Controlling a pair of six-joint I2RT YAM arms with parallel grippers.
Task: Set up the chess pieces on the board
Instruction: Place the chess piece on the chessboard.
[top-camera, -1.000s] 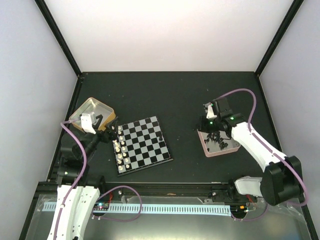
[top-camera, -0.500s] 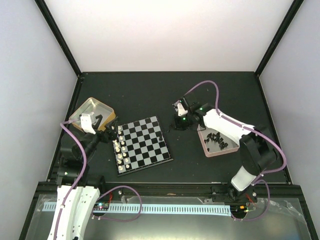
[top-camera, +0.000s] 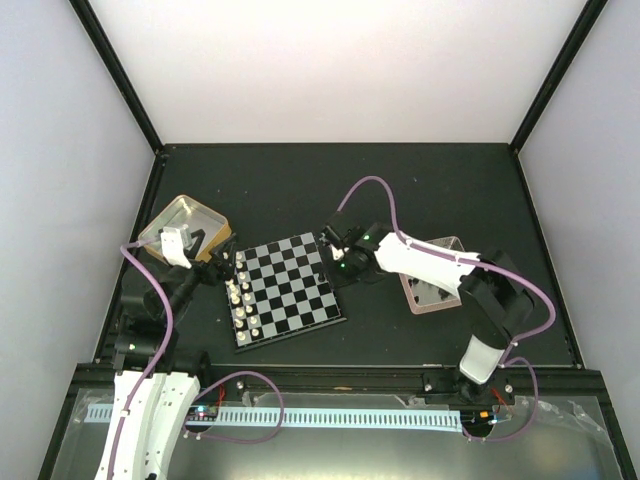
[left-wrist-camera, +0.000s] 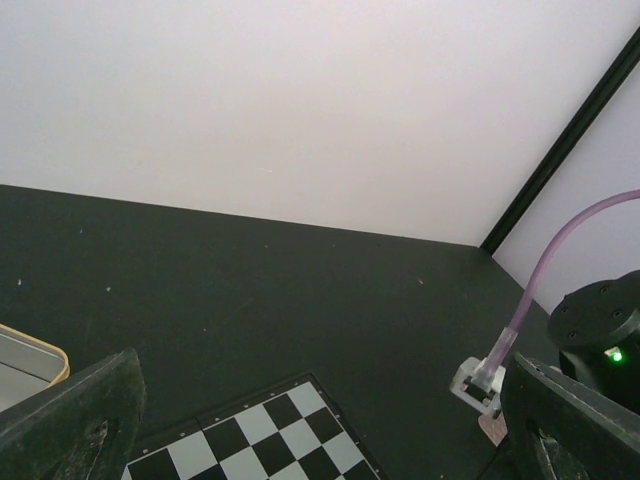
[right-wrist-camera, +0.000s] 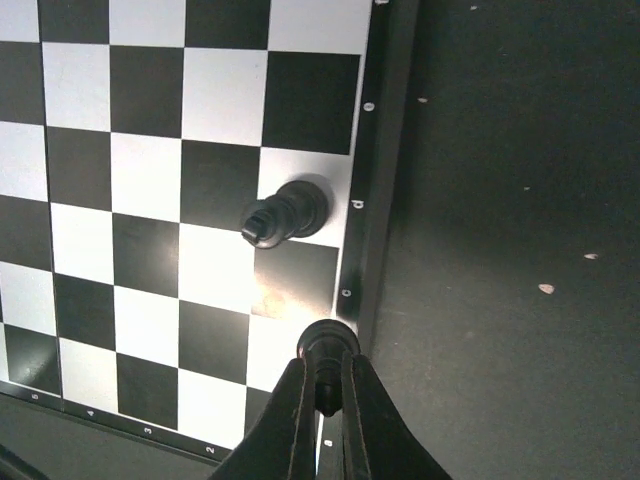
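Observation:
The board (top-camera: 290, 295) lies left of centre, black and pale checks. Several cream-white chess pieces (top-camera: 238, 295) stand along its left edge. One black piece (top-camera: 320, 270) stands on its right edge column, seen also in the right wrist view as the standing black piece (right-wrist-camera: 286, 215). My right gripper (right-wrist-camera: 325, 372) is shut on another black piece (right-wrist-camera: 328, 343), held just over the board's (right-wrist-camera: 150, 150) right rim. My left gripper (left-wrist-camera: 320, 435) is wide open and holds nothing, by the board's far left corner (left-wrist-camera: 255, 430); its fingers (left-wrist-camera: 70, 420) frame the view.
A gold square tin (top-camera: 175, 215) sits behind the left gripper (top-camera: 215, 262). A pink-rimmed tin (top-camera: 413, 300) lies right of the board, partly under the right arm (top-camera: 430, 262). The black frame rails edge the dark table.
The right arm has swung left from the pink tin to the board's right edge, carrying the black piece. The left arm has not moved.

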